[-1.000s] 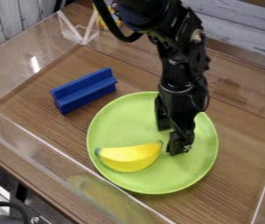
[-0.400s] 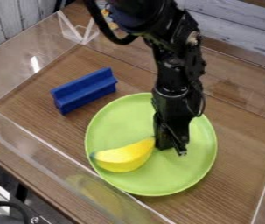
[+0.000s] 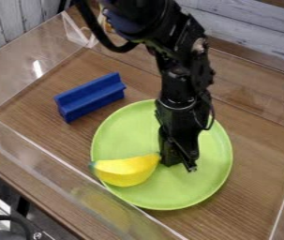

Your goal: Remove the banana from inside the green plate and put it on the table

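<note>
The yellow banana (image 3: 127, 169) lies in the front left part of the green plate (image 3: 204, 187), which rests on the brown table (image 3: 32, 84). My gripper (image 3: 173, 161) points straight down onto the plate at the banana's right end. Its fingers are shut, and they hold nothing; the banana's right tip shows against their left side. The banana rests on the plate.
A blue rectangular block (image 3: 89, 97) lies on the table to the left of the plate. Clear acrylic walls (image 3: 32, 178) run around the tabletop. Bare wood shows behind the plate and at the far left.
The gripper has gone from open to shut and has moved a little left and down. The banana has shifted slightly left with it.
</note>
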Robot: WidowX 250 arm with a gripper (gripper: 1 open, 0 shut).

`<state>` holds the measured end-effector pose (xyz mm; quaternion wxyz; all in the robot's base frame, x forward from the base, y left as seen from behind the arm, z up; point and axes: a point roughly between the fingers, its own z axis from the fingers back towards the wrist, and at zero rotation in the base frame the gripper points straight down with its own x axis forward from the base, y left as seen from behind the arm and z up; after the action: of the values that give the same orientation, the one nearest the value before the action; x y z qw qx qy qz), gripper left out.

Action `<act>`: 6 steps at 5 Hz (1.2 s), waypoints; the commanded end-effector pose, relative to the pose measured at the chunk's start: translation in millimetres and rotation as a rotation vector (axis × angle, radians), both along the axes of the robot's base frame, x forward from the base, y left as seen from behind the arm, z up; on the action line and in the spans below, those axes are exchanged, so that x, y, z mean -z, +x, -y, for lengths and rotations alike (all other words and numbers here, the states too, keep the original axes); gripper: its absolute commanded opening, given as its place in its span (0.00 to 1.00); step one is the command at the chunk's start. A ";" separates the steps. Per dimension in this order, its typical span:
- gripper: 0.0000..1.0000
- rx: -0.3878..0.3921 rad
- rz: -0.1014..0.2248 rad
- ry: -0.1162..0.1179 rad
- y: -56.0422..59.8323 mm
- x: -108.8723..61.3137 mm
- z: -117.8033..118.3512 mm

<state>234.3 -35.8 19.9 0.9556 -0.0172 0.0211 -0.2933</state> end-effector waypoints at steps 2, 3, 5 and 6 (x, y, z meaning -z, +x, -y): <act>0.00 -0.058 0.038 -0.014 -3.3 -10.3 -4.7; 0.00 -0.075 0.042 -0.021 -5.2 -11.6 -5.7; 0.00 -0.106 0.048 -0.036 -8.2 -14.2 -7.4; 0.00 -0.118 0.048 -0.044 -9.6 -15.8 -8.2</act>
<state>221.1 -28.9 26.5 0.9701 -0.0353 0.0103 -0.2400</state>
